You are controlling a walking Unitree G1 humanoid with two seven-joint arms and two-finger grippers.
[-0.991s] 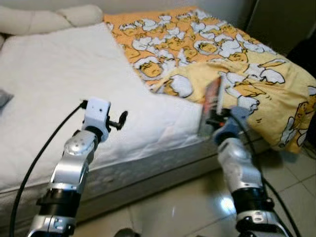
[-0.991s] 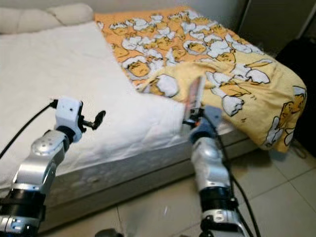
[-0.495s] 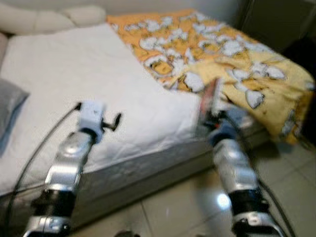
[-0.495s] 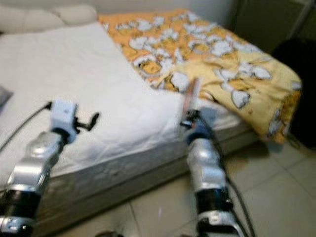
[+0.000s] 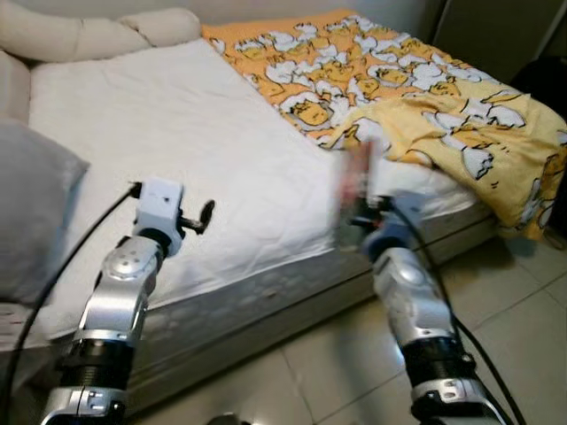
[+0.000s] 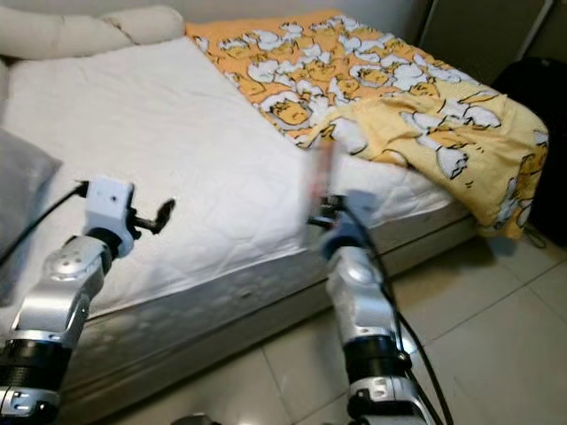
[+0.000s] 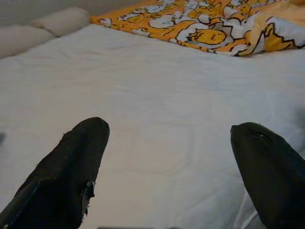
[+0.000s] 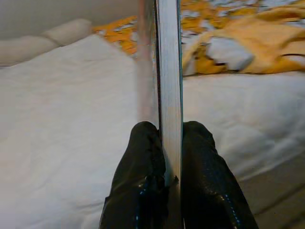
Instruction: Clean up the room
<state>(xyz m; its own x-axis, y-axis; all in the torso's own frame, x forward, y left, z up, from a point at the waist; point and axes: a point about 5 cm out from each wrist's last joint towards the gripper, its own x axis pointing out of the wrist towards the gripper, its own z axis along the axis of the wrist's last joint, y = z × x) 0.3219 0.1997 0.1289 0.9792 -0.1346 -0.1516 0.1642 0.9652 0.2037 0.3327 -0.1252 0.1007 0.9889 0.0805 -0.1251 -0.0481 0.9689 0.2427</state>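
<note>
Bedroom scene, and the bed (image 5: 221, 168) dominates it: a bare white mattress running up to the long cream bolsters (image 5: 97, 34) at the head, pale tiles on the floor below. Over the far half lies the yellow-and-orange blanket (image 5: 425, 106) with its cartoon print, rumpled and hanging off the corner. A grey pillow (image 5: 31, 221) sits at the near left edge of the mattress.

Now the arms. The left gripper (image 7: 171, 162) is up over the mattress edge with its jaws spread wide and nothing between them, white sheet beneath. The right gripper (image 8: 172, 157) is the busy one, jaws pinching the book (image 8: 169, 81) by its near edge, holding it upright above the bed's near side. In the head views it is motion-blurred, so I read it as a slim book or booklet, not more.

Handling, as I judge it: light and flat, stiff enough along the spine but free to flex or fan open at the pages. The cover looks glossy, so it could slide in a narrow pinch. Held low with most of it standing above the jaws, it may well tip; a grip nearer the spine or the middle would steady it.
</note>
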